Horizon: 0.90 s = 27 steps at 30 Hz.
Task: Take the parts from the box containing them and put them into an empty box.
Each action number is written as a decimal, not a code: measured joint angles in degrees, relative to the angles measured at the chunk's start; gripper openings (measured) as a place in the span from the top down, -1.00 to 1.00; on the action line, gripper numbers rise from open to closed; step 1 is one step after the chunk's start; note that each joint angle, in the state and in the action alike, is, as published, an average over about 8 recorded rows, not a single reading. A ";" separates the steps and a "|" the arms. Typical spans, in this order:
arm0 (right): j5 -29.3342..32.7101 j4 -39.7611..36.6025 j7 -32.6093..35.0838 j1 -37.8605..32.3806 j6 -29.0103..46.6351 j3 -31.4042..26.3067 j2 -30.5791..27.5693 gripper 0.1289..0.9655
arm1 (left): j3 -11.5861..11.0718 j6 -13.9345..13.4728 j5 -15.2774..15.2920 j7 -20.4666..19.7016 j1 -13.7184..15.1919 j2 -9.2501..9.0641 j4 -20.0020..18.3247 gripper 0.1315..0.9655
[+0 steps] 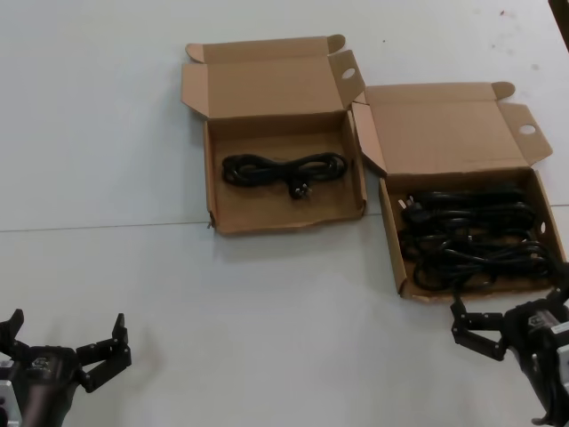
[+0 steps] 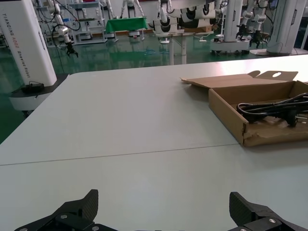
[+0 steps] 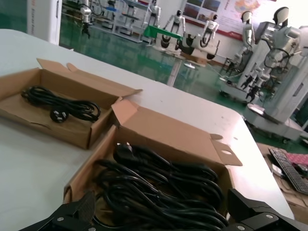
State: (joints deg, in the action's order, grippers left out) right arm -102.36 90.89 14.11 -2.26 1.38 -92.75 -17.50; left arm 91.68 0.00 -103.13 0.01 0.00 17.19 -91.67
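Head view: right gripper [image 1: 484, 327] poised just short of the near wall of the shallow brown cardboard box holding a heap of wound black power cords [image 1: 467, 236], fingers spread apart, nothing between them. Heap of black cord bundles [image 1: 471, 238] directly ahead of and slightly below those fingertips, filling most of that box. Second shallow brown cardboard box with a dented front wall [image 1: 284, 218] well off to the left of the right gripper and farther out, one black cord bundle [image 1: 284, 169] already lying across its floor. Left gripper [image 1: 67, 351] parked above the near table edge, fingers apart and empty, receiving box well ahead and to its right. Left wrist view: left gripper fingertips [image 2: 82, 207] wide open over the bare white table [image 2: 120, 120]; dented box and its single cord far forward and to one side. Right wrist view: open fingers [image 3: 72, 211] straddling the near edge of the full box, tangled cords immediately beyond them. Step in hand, by judgement: reach for another bundle, transfer barely begun. Next move likely calls for advancing over the wall, descending onto one bundle only, and closing across its thin middle; risk of snagging neighbouring loops.
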 joint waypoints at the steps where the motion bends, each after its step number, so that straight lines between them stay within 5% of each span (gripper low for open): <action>1: -0.10 0.10 0.00 0.28 -0.17 0.13 0.04 -1.00 | 0.00 0.00 0.00 0.00 0.00 0.00 0.00 -1.00; 27: -0.27 0.27 0.00 0.78 -0.48 0.37 0.11 -1.00 | -0.01 0.00 0.00 0.00 0.00 0.00 0.00 -1.00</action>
State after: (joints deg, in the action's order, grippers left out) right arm -102.63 91.16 14.11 -1.49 0.91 -92.38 -17.39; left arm 91.67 0.00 -103.13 0.00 0.00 17.19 -91.67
